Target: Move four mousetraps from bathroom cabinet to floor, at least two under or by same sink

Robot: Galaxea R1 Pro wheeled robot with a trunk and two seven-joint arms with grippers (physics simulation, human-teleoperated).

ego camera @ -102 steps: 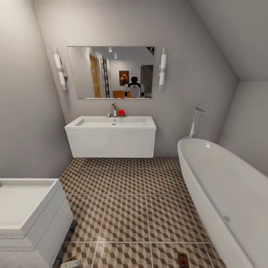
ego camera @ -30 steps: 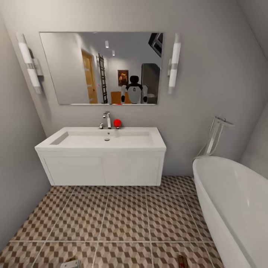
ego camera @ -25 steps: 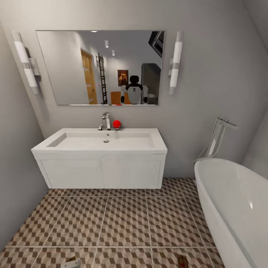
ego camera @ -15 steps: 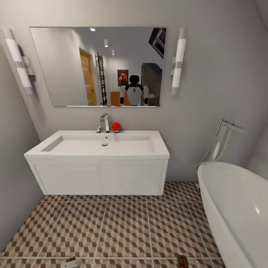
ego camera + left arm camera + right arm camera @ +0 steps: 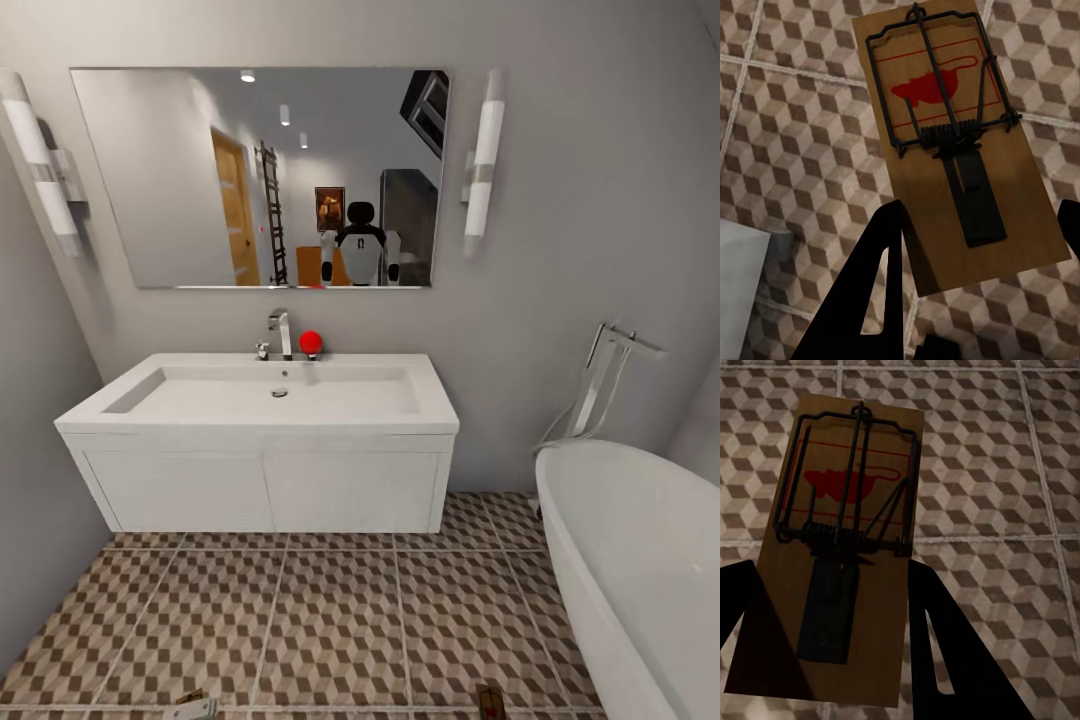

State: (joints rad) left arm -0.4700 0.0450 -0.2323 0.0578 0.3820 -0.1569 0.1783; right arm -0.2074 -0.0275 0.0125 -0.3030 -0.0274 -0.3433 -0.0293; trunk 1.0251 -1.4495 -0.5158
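Here the robot faces the white flat-fronted vanity sink (image 5: 258, 440), each arm carrying a small tan wooden mousetrap with a dark spring bar and a red mouse mark. In the left wrist view the left mousetrap (image 5: 949, 142) sits between the dark fingers (image 5: 874, 285) of the left gripper (image 5: 979, 259), clenched on its rear end above the brown-and-beige cube-patterned bathroom floor (image 5: 787, 135). In the right wrist view the right mousetrap (image 5: 844, 547) is likewise grasped by the right gripper (image 5: 832, 637), whose fingers (image 5: 945, 645) flank the board's near end while the sprung end juts out ahead.

The step in hand looks like carrying both traps to the sink. To do it well, I would roll closer, lower each arm until the board nearly meets the tiles, keep it level, and release just beside or beneath the vanity's front, so neither trap flips or slides away. In the head view the trap tips (image 5: 490, 700) peek in at the lower edge, near the white oval bathtub (image 5: 640, 570).
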